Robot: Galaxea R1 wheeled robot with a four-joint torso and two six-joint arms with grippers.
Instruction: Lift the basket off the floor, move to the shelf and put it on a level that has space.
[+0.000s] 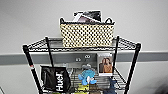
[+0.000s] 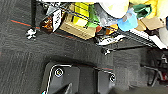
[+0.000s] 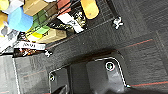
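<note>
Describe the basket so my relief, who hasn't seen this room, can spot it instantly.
Find the tall black wire shelf against the pale wall. The basket sits on its top level, roughly centred. It's the only woven thing there: cream-and-dark checkered sides, dark rim, small loop handles, unlike the toys and picture on the tier below.

Head camera faces the shelf (image 1: 82, 47) near its top; both wrist cameras look down at its casters on the floor (image 2: 22, 62).

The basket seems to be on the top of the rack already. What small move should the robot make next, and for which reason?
Probably a small retreat from the rack, arms kept low. The cream-and-dark checkered woven basket sits upright on the top black wire-grid tier of the black metal wire rack, and nothing grips it. Both wrist cameras look down at the dark grey carpet floor, so placing looks finished.
</note>
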